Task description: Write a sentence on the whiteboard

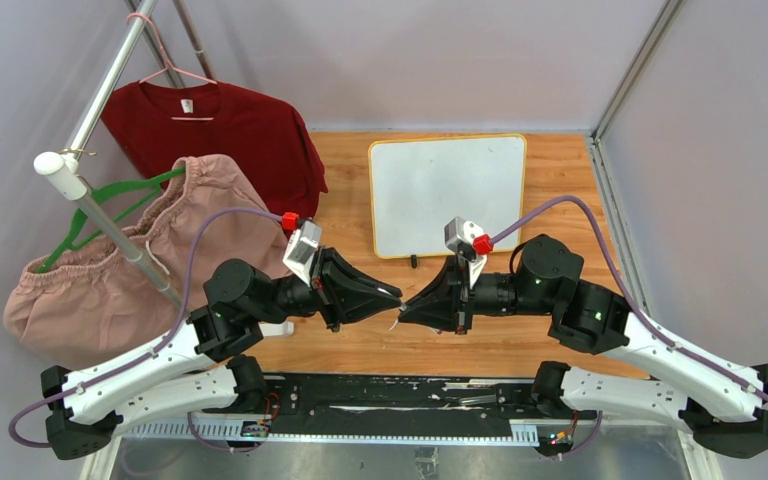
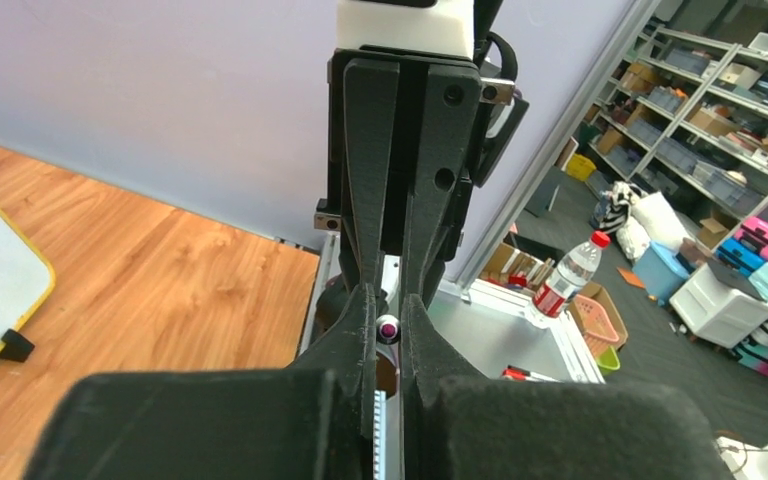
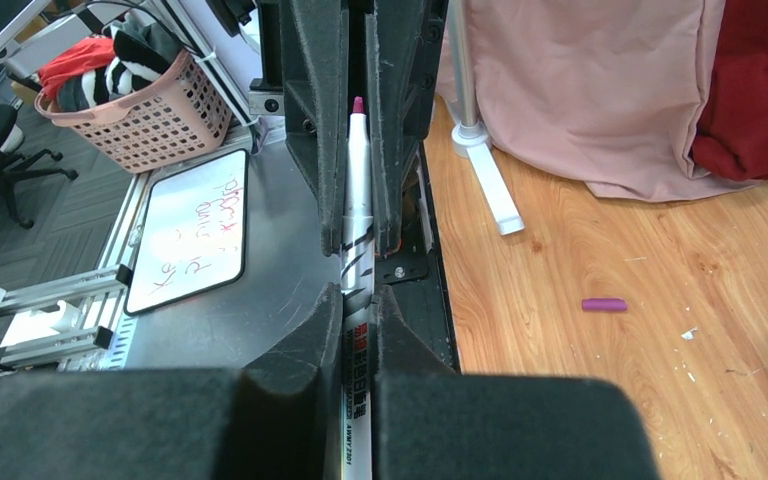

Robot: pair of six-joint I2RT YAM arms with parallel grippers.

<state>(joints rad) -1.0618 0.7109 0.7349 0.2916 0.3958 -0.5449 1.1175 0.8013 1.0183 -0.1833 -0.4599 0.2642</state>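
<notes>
One marker clenched by left tool and right tool, one whiteboard, one loose purple cap

Whiteboard: white face, yellow-orange frame, black foot.
Table: orange-brown wood grain.
Marker: white barrel with black stripes, red and black print, magenta-purple tip.
Loose cap: purple.
Left gripper and right gripper: matte black.
Arm links: white and black.
2 cables: purple, each with a red connector.
T-shirt: dark red, on a pink hanger.
Gathered garment: dusty pink, on a green hanger.
</notes>
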